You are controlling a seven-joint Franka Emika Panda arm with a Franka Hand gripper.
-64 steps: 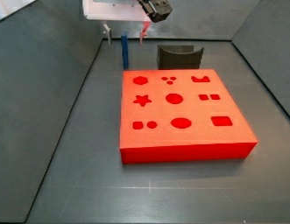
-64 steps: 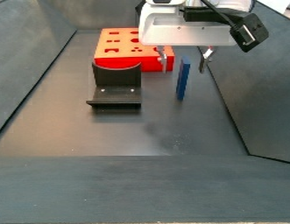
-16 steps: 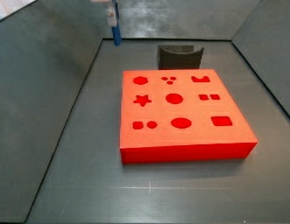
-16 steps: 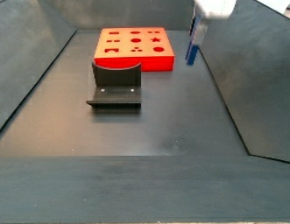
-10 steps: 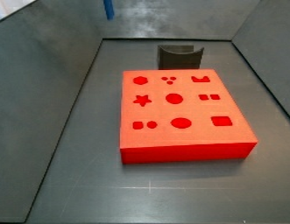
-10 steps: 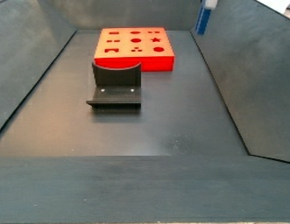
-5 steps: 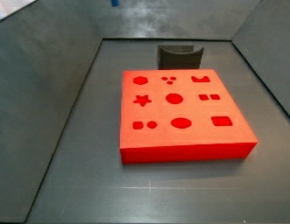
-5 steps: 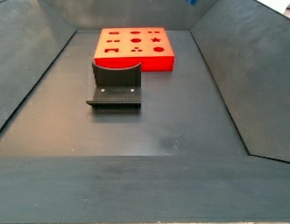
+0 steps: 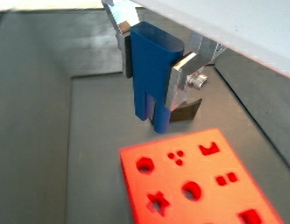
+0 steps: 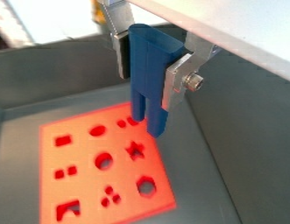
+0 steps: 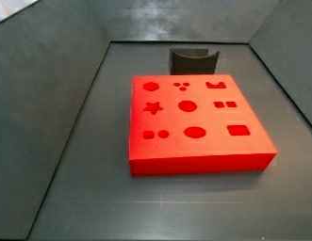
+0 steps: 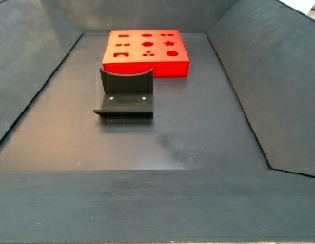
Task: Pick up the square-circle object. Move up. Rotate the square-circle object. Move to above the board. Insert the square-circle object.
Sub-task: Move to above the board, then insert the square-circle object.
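In both wrist views my gripper [image 9: 154, 68] [image 10: 148, 68] is shut on the square-circle object [image 9: 147, 87] [image 10: 146, 83], a blue piece held upright with its two peg legs pointing down. A silver finger [image 9: 185, 83] [image 10: 179, 79] presses on each side of it. The piece hangs high in the air. The red board [image 9: 171, 179] [image 10: 82, 184] lies far below it, its shaped recesses facing up. In both side views the board [image 11: 208, 120] [image 12: 160, 69] shows, but the gripper and the blue piece are out of frame.
The dark fixture [image 11: 192, 60] [image 12: 126, 95] stands on the floor next to one edge of the board; in a wrist view the fixture [image 9: 186, 110] peeks out behind the blue piece. Grey walls slope up around the floor.
The gripper has carried the blue piece up and across. It has left the top edge of both side views. The board and the fixture have not moved.
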